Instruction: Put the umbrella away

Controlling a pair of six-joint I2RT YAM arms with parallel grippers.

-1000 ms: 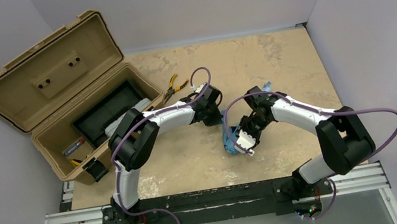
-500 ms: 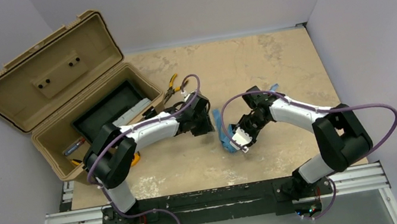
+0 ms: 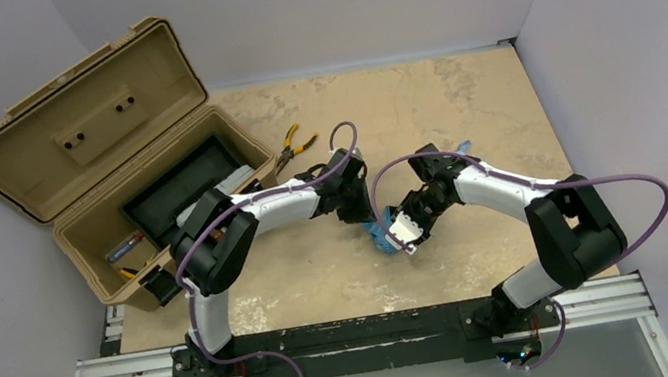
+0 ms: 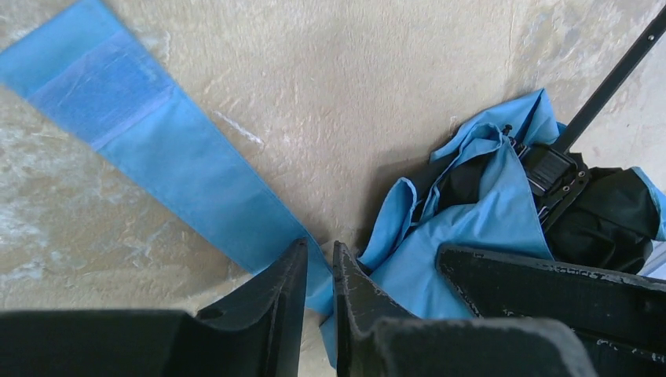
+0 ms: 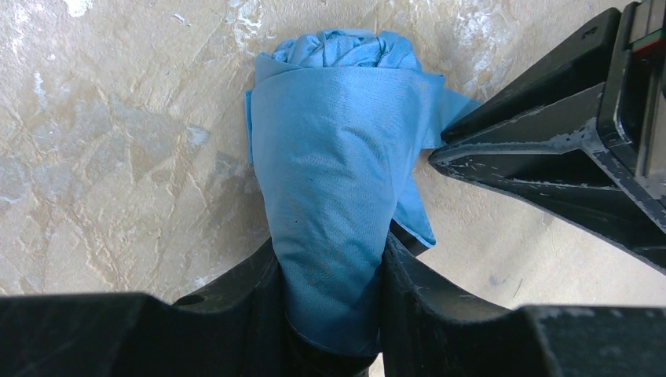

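Observation:
The umbrella is a sky-blue rolled bundle lying mid-table. My right gripper is shut on the bundle's near end, fabric pressed between both fingers. The umbrella's flat blue strap runs from the upper left down between the fingers of my left gripper. Those jaws stand a narrow gap apart around the strap, with table showing through the gap. Loose blue folds and the thin black shaft lie to the right. The handle is hidden.
An open tan toolbox stands at the back left, holding a black tray and small tools. Yellow-handled pliers lie on the table just right of it. Grey walls close the back and right sides.
My left arm drew back to the left, away from the umbrella, then returned beside it. Its jaws opened and have narrowed again around the strap. The right gripper kept its hold, shifting slightly.

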